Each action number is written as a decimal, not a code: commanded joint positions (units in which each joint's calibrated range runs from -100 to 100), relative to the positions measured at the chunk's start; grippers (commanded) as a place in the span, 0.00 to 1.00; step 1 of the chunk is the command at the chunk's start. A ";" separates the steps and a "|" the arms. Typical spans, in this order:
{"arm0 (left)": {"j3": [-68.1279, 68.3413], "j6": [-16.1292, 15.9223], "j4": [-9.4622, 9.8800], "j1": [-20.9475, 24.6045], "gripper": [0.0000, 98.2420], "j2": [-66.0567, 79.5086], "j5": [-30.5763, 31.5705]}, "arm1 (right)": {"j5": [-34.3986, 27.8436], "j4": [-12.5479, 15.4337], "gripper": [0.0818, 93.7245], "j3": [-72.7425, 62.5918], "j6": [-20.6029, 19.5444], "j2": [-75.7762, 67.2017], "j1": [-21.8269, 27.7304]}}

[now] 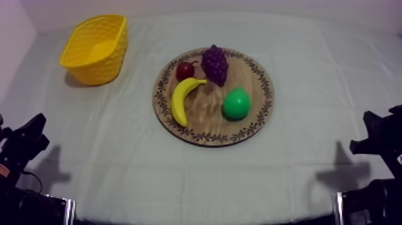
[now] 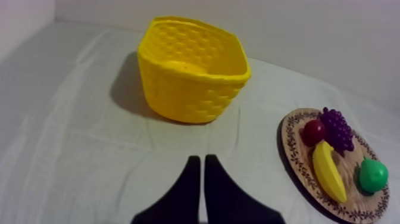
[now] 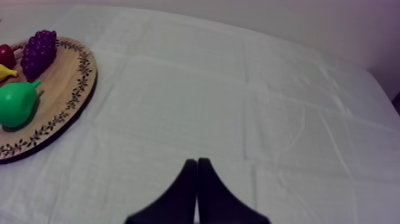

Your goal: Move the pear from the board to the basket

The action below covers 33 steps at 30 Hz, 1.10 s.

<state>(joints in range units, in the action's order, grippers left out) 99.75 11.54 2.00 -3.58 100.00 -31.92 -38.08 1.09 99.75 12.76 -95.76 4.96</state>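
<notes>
A green pear (image 1: 236, 103) lies on the right half of the round wooden board (image 1: 254, 128), beside a banana (image 1: 182, 97), purple grapes (image 1: 215, 63) and a small red fruit (image 1: 185, 70). The yellow basket (image 1: 96, 48) stands at the far left with nothing in it. My left gripper (image 1: 29, 139) hovers above the table at the left edge; its fingers (image 2: 193, 179) lie together as a narrow wedge short of the basket (image 2: 190, 68). My right gripper (image 1: 374, 134) hovers above the table at the right; its fingers (image 3: 191, 179) are also together, with the pear (image 3: 16, 102) and board (image 3: 65, 107) off to one side.
The grey-white cloth (image 1: 119, 161) lies bare between the board and both arms. A pale wall runs behind the table's far edge. The pear (image 2: 372, 175), banana (image 2: 328, 171), grapes (image 2: 337, 128) and red fruit (image 2: 313, 132) also appear on the board (image 2: 294, 155) beyond the left gripper.
</notes>
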 commanded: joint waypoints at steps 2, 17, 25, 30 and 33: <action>-0.23 -11.48 0.32 0.21 0.00 0.00 -1.83 | 0.02 0.01 0.00 0.03 0.01 0.01 0.02; -0.75 -10.20 0.32 0.65 0.00 0.00 -3.94 | 0.02 0.01 0.00 0.03 0.00 0.01 0.02; -2.31 -10.02 0.07 0.77 0.03 -3.51 -2.41 | 0.02 0.01 0.00 0.03 0.01 0.01 0.02; -13.61 -9.73 -0.31 -1.00 0.04 -14.53 -5.03 | 0.02 0.01 0.00 0.03 0.01 0.01 0.02; -23.22 -8.48 -0.34 -2.73 0.03 -21.71 -8.83 | 0.02 0.01 0.00 0.03 0.01 0.01 0.02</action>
<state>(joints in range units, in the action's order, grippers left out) 85.38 2.50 1.63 -5.53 84.84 -38.90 -37.93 1.09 99.75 12.76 -95.76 4.96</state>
